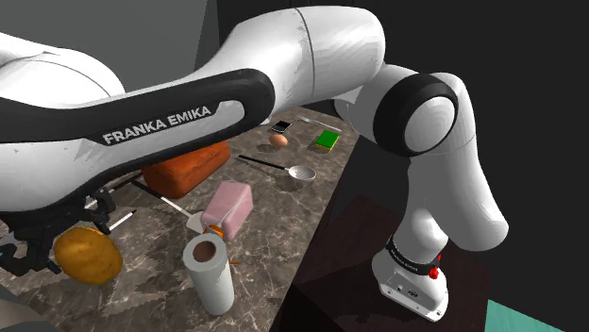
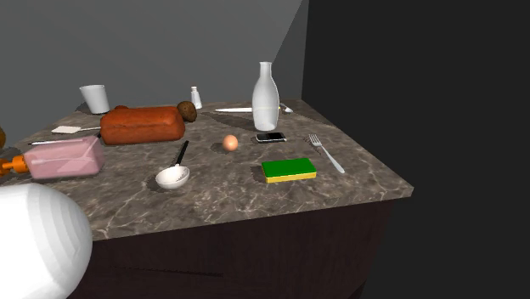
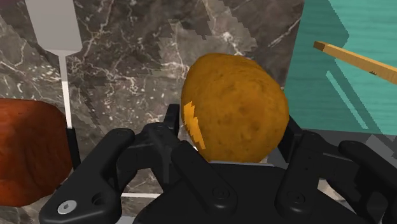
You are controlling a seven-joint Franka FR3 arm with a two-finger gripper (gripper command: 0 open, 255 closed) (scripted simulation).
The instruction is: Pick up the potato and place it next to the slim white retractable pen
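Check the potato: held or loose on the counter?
Held: in the wrist view the potato sits clasped between both jaws, marble counter behind it.

The white arm (image 1: 302, 57) rises from the stand (image 1: 344, 236), folds at a dark elbow joint above it and stretches far from the stand toward the shoulder view's left. At its end the black gripper (image 3: 234, 137) (wrist pointing down) clasps the potato (image 3: 238, 95) between both fingers (image 3: 170, 130).

potato (image 1: 87, 255) x1, egg (image 1: 278, 140) x1, sponge (image 1: 327, 141) x1
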